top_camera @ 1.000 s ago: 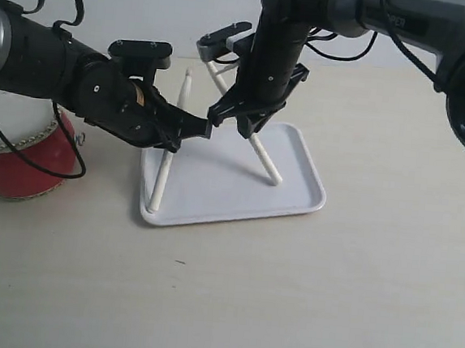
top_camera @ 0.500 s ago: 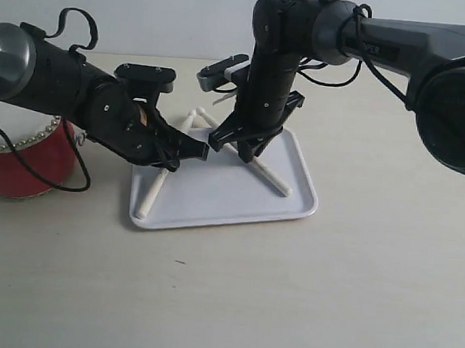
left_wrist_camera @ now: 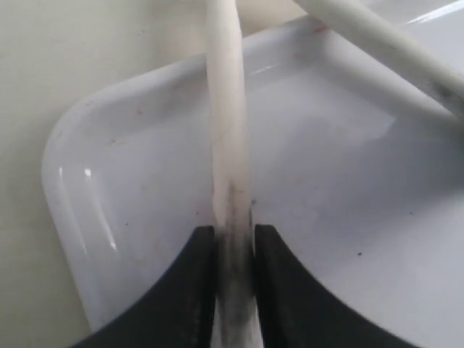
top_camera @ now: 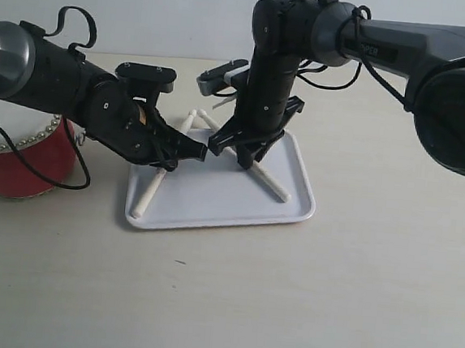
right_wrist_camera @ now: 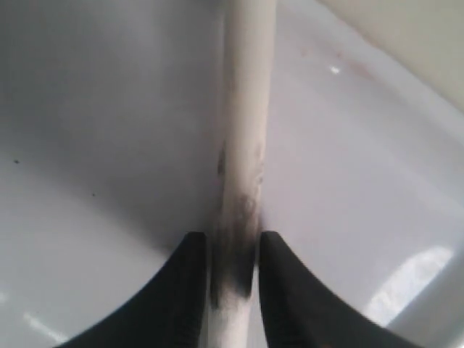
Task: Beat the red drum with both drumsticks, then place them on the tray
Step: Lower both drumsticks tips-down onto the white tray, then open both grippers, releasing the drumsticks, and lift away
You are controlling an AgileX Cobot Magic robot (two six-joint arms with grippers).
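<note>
The red drum with its cream top stands at the far left, partly cut off by the frame edge. The white tray lies mid-table. My left gripper is shut on one drumstick, which slants over the tray's left end. My right gripper straddles the other drumstick, which lies along the tray floor. Its jaws stand slightly apart from the stick, with a thin gap showing. The two sticks' tips come close together near the tray's far edge.
A black cable loops from the left arm down in front of the drum. Beige tabletop stretches to the front and right of the tray. A pale wall runs behind the table.
Both sticks have come down from a steep tilt to lie low over the tray, which slid a little left. The right jaws have loosened around their stick.
</note>
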